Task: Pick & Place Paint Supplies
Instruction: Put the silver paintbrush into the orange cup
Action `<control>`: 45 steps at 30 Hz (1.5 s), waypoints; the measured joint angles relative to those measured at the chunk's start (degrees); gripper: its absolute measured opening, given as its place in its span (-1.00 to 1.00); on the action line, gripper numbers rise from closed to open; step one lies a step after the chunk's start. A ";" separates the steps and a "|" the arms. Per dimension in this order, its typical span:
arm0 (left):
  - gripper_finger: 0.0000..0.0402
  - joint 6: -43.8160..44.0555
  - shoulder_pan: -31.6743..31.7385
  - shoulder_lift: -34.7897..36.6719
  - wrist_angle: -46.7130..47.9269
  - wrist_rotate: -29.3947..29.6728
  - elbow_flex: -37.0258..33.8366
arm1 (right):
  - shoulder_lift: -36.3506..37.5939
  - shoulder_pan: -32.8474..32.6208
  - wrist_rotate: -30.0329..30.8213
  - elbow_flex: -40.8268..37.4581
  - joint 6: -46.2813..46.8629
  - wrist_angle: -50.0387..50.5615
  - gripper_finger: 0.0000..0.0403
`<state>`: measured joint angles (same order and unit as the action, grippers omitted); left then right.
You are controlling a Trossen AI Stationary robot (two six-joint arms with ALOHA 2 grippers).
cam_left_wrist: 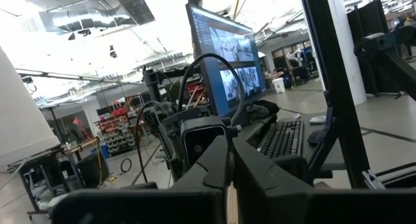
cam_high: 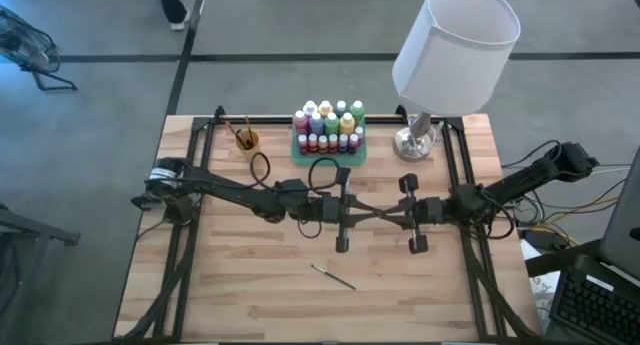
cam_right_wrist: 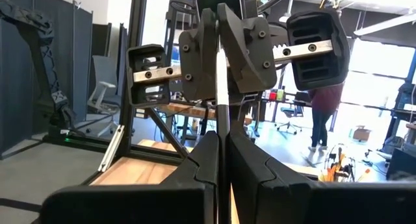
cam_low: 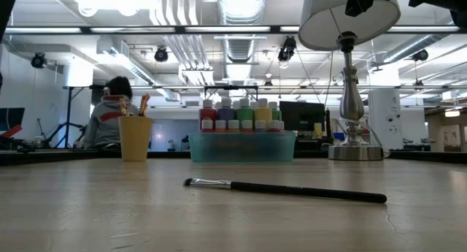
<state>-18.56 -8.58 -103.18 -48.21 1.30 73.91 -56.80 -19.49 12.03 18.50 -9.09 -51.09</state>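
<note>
The paint bottles (cam_high: 328, 125) stand packed upright in the green tray (cam_high: 329, 157) at the back of the counter (cam_high: 250, 285), likely to keep them from tipping, beside a cup (cam_high: 247, 140) holding brushes. One paintbrush (cam_high: 332, 276) lies flat near the front. Both the left tool (cam_high: 343, 207) and right tool (cam_high: 412, 213) are closed on another brush, nose to nose at mid-counter, between tray and brush.

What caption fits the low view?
Brush lying on the table; cup, tray of bottles and lamp behind.
</note>
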 joint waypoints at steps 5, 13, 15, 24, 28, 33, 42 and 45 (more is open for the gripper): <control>-0.95 0.25 0.00 0.09 0.74 0.02 0.00 | -0.02 0.00 -0.04 0.00 0.14 0.13 -0.94; -0.95 0.18 0.02 0.09 2.18 -0.13 0.00 | -0.07 0.02 -0.35 0.00 3.46 0.13 -0.73; -0.95 -0.09 0.09 0.19 4.14 0.39 -0.05 | 0.04 0.02 -0.36 0.00 4.40 -0.04 -0.58; -0.96 -1.30 0.07 9.62 27.23 16.06 -0.11 | 0.04 -0.02 -0.05 0.02 8.35 4.06 0.08; -0.96 1.13 -0.03 15.67 38.61 24.97 -0.11 | 0.04 0.07 0.51 0.02 10.33 4.83 0.24; -0.96 6.51 -0.15 23.13 47.13 36.18 -0.92 | 0.04 0.66 1.67 0.02 13.48 5.81 0.37; -0.96 8.15 -0.13 37.74 45.81 54.77 -10.96 | 0.07 2.98 1.69 0.02 16.28 7.68 0.51; -0.96 8.07 0.54 41.87 44.71 60.32 -15.07 | 0.07 3.40 1.78 0.02 16.22 7.67 0.54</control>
<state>-10.49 -8.03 -61.31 -3.51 61.62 58.84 -56.73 -16.09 13.80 18.52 7.13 -43.42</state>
